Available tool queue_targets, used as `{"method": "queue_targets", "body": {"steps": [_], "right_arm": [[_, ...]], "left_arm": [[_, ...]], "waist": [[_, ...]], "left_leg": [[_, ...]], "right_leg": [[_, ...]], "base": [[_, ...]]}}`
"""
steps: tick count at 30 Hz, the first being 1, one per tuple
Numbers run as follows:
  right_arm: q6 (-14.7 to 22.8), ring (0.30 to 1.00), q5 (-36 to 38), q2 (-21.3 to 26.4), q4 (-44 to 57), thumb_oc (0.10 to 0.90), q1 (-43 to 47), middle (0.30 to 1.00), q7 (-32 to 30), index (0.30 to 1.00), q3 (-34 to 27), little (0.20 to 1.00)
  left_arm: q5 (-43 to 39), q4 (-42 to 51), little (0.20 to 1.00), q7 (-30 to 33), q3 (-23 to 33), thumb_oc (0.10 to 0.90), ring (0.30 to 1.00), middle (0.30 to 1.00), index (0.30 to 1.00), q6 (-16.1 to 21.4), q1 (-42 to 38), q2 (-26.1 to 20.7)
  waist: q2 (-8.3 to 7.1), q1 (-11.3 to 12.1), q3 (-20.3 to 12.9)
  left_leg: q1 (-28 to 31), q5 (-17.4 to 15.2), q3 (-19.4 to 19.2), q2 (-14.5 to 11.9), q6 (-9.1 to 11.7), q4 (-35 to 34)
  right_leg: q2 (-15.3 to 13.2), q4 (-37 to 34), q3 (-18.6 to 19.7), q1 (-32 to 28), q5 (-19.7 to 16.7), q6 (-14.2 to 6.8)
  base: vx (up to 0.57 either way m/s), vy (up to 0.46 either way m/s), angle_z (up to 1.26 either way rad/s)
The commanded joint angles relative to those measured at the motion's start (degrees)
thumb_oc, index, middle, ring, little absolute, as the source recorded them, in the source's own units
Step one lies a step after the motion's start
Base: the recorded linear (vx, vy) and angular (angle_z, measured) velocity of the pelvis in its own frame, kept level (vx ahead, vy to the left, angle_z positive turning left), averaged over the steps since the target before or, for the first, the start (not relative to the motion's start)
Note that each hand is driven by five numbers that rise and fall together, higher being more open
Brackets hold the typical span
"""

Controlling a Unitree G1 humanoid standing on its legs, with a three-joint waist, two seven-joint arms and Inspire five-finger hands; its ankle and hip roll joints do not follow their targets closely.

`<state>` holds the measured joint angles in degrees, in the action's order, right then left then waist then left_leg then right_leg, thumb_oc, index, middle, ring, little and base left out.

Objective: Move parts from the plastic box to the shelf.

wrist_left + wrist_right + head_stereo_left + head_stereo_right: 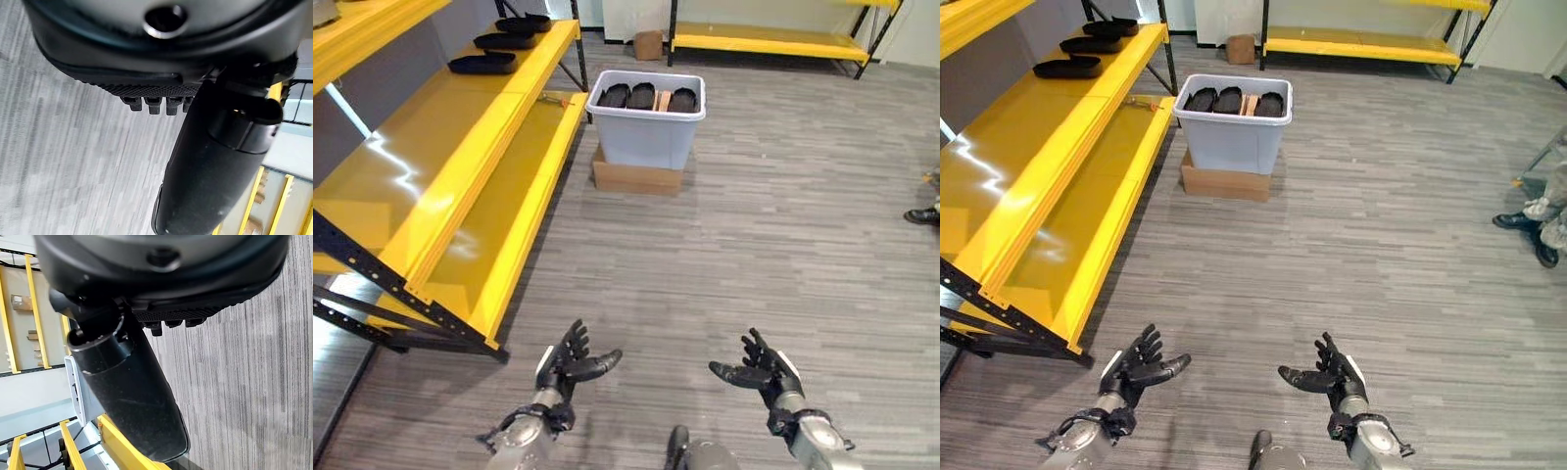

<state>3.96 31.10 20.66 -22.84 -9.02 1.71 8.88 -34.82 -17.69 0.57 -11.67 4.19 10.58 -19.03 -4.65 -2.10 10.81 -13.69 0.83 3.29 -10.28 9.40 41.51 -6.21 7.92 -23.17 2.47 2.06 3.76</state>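
A pale grey plastic box (pixel 646 132) stands on a flat cardboard box (pixel 636 176) on the floor ahead, beside the shelf's far end. Three black oval parts (pixel 641 96) lie in it. More black parts (pixel 481 64) rest on the middle yellow shelf (pixel 421 147) at the left. My left hand (pixel 570 362) and right hand (pixel 759 367) hover well above the floor near me, both open and empty, palms turned inward. Their thumbs show in the left wrist view (pixel 210 161) and the right wrist view (pixel 127 391).
A second yellow rack (pixel 769 41) runs along the far wall, with a small cardboard box (pixel 648 44) beside it. A person's shoes (pixel 1528 230) show at the right edge. Grey plank floor lies between me and the box.
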Motion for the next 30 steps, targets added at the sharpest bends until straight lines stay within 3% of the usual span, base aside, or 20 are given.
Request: {"method": "queue_targets", "body": {"steps": [1,2,3,4,6,8,10,12,13,17,18,19,22,23,25,26,27,30], "right_arm": [[5.65,1.000,1.75,2.39,4.72,0.900,2.17,1.000,-0.20,1.000,-1.43,1.000],[5.73,1.000,1.76,2.40,4.69,0.900,1.85,1.000,-0.06,1.000,-1.54,1.000],[5.81,1.000,1.28,2.29,4.33,0.900,1.87,1.000,-0.24,1.000,-1.41,1.000],[6.15,1.000,0.75,2.27,3.69,0.900,1.91,1.000,-0.50,1.000,-1.07,1.000],[6.08,1.000,0.64,2.39,3.46,0.900,1.84,1.000,-0.38,1.000,-1.05,1.000],[5.38,1.000,-0.23,1.94,3.54,0.900,1.66,1.000,0.59,1.000,-0.86,1.000],[5.04,1.000,-0.29,1.27,4.11,0.900,1.63,1.000,1.25,1.000,-0.65,1.000],[4.86,1.000,-0.31,0.83,4.13,0.900,1.78,1.000,1.40,1.000,-0.24,1.000],[4.52,1.000,0.20,-0.18,4.54,0.900,2.27,1.000,1.87,1.000,0.69,1.000],[4.44,1.000,-0.48,-0.62,4.52,0.900,3.40,1.000,2.36,1.000,1.66,1.000],[4.35,1.000,-0.75,-0.80,4.38,0.900,3.73,1.000,2.31,1.000,1.94,1.000],[4.15,1.000,-0.94,-1.33,4.07,0.900,3.96,1.000,2.30,1.000,2.38,1.000],[4.06,1.000,-0.98,-1.31,4.40,0.900,3.74,1.000,2.13,1.000,2.50,1.000],[4.07,1.000,-1.73,-1.29,4.85,0.900,3.35,1.000,2.18,1.000,2.50,1.000],[3.83,1.000,-1.72,-1.52,4.78,0.900,2.82,1.000,2.12,1.000,2.30,1.000],[3.95,1.000,-1.34,-1.06,5.15,0.900,2.46,1.000,2.02,1.000,2.23,1.000],[3.94,1.000,-1.33,-1.02,5.18,0.900,2.43,1.000,2.01,1.000,2.23,1.000],[3.81,1.000,-2.04,-0.10,5.63,0.900,1.92,1.000,1.73,1.000,1.71,1.000]], "left_arm": [[-0.80,6.12,1.000,-1.29,1.43,0.900,1.000,1.000,1.000,4.54,-1.28,-1.79],[-0.69,6.34,1.000,-1.37,1.55,0.900,1.000,1.000,1.000,4.59,-0.47,-1.87],[-0.38,6.00,1.000,-1.24,1.59,0.900,1.000,1.000,1.000,4.60,-0.14,-1.82],[0.03,5.71,1.000,-0.87,2.06,0.900,1.000,1.000,1.000,4.55,0.87,-1.39],[0.17,5.59,1.000,-0.80,2.06,0.900,1.000,1.000,1.000,4.53,0.85,-1.50],[0.26,5.58,1.000,-1.23,2.50,0.900,1.000,1.000,1.000,4.56,1.19,-1.63],[0.24,6.08,1.000,-1.48,3.20,0.900,1.000,1.000,1.000,4.69,1.27,-2.47],[0.26,5.96,1.000,-1.29,3.50,0.900,1.000,1.000,1.000,4.82,1.24,-2.78],[0.25,6.15,1.000,-0.84,3.65,0.900,1.000,1.000,1.000,5.00,0.62,-3.68],[1.53,6.36,1.000,-0.38,3.71,0.900,1.000,1.000,1.000,5.11,-0.08,-4.68],[1.74,6.22,1.000,-0.12,3.79,0.900,1.000,1.000,1.000,5.06,-0.28,-4.77],[0.98,5.56,1.000,0.19,3.60,0.900,1.000,1.000,1.000,4.67,-0.51,-4.55],[0.39,5.46,1.000,0.15,3.52,0.900,1.000,1.000,1.000,4.60,-0.39,-4.57],[0.74,6.38,1.000,0.47,3.53,0.900,1.000,1.000,1.000,4.64,0.01,-4.83],[0.86,6.18,1.000,0.28,3.54,0.900,1.000,1.000,1.000,4.45,0.16,-4.56],[0.59,5.78,1.000,-0.02,3.12,0.900,1.000,1.000,1.000,4.67,0.07,-4.33],[0.58,5.75,1.000,-0.04,3.11,0.900,1.000,1.000,1.000,4.69,0.07,-4.30],[0.61,5.83,1.000,-0.71,3.36,0.900,1.000,1.000,1.000,4.73,0.41,-4.28]], "waist": [[-0.36,-0.37,0.71],[-0.40,-0.05,0.56],[0.15,0.31,0.44],[1.53,2.13,0.61],[1.91,2.54,0.89],[2.11,2.65,-0.03],[1.66,2.67,-1.42],[1.29,2.83,-1.65],[0.73,3.14,-2.26],[0.43,3.51,-2.24],[0.43,3.49,-2.14],[0.36,3.28,-1.69],[0.67,2.86,-1.46],[1.92,2.20,-0.14],[2.28,1.35,0.09],[2.09,0.22,0.31],[2.20,0.19,0.54],[1.42,-1.78,1.10]], "left_leg": [[3.24,-0.53,-10.01,-0.40,-3.97,-14.17],[3.17,-0.44,-10.86,-1.30,-4.23,-17.57],[1.40,1.70,-11.25,-2.69,-4.02,-22.85],[1.65,8.15,-8.82,-3.57,-2.56,-33.37],[1.91,9.64,-7.87,-3.79,-2.06,-35.79],[4.53,7.19,-7.66,-2.54,-2.91,-37.53],[6.14,6.02,-8.36,-0.35,-3.83,-38.21],[6.43,5.31,-9.05,0.25,-4.34,-37.80],[6.41,3.24,-9.48,2.34,-6.10,-36.49],[5.97,0.77,-10.02,4.15,-8.15,-35.09],[6.33,-0.07,-10.28,4.82,-8.88,-34.86],[7.62,-1.59,-10.57,6.49,-10.36,-34.36],[8.20,-1.93,-10.53,6.84,-11.04,-34.45],[10.18,-2.62,-10.71,6.93,-12.20,-35.02],[12.60,-3.37,-10.95,7.73,-12.33,-36.58],[14.26,-4.18,-10.15,8.68,-11.77,-37.26],[14.60,-4.31,-10.10,8.56,-11.71,-37.28],[18.05,-6.37,-8.74,8.84,-9.82,-38.36]], "right_leg": [[-2.58,-5.57,2.31,-2.49,-3.87,-7.28],[-2.36,-5.61,2.85,-3.08,-3.43,-7.61],[-1.93,-5.72,3.25,-3.97,-2.69,-8.05],[-0.57,-5.69,5.21,-6.07,-1.27,-8.41],[-0.44,-5.45,5.67,-7.28,-0.49,-8.62],[-0.83,-4.63,6.26,-7.73,0.36,-9.19],[-2.12,-3.35,6.82,-7.80,0.47,-10.10],[-2.73,-2.89,7.26,-7.73,0.52,-10.47],[-4.29,-1.38,8.48,-7.45,0.88,-11.45],[-6.02,4.12,9.13,-4.88,0.98,-12.70],[-6.83,7.08,9.17,-3.36,-0.39,-13.31],[-8.41,13.49,9.87,-1.03,-5.22,-14.48],[-8.52,16.53,10.58,0.65,-8.13,-14.62],[-7.76,23.07,9.79,4.24,-9.04,-14.32],[-7.80,21.53,9.52,6.84,-8.44,-13.87],[-7.18,14.77,10.74,8.80,-7.74,-13.04],[-7.06,14.63,10.63,8.37,-7.67,-13.03],[-9.65,-1.42,11.75,9.81,-12.20,-14.44]], "base": [[0.23,0.076,0.00],[0.23,0.137,0.06],[0.37,0.249,-0.25],[0.40,0.270,-0.36],[0.24,0.157,-0.60],[0.21,0.168,-0.74],[0.25,0.207,-0.43],[0.19,0.173,-0.14],[0.23,0.223,0.05],[0.15,0.197,-0.04],[0.13,0.183,-0.07],[0.13,0.180,-0.08],[0.10,0.152,0.11],[0.24,0.205,0.12],[0.29,0.119,-0.01],[0.18,-0.021,-0.08],[0.28,-0.071,0.00],[0.33,-0.147,0.18]]}}
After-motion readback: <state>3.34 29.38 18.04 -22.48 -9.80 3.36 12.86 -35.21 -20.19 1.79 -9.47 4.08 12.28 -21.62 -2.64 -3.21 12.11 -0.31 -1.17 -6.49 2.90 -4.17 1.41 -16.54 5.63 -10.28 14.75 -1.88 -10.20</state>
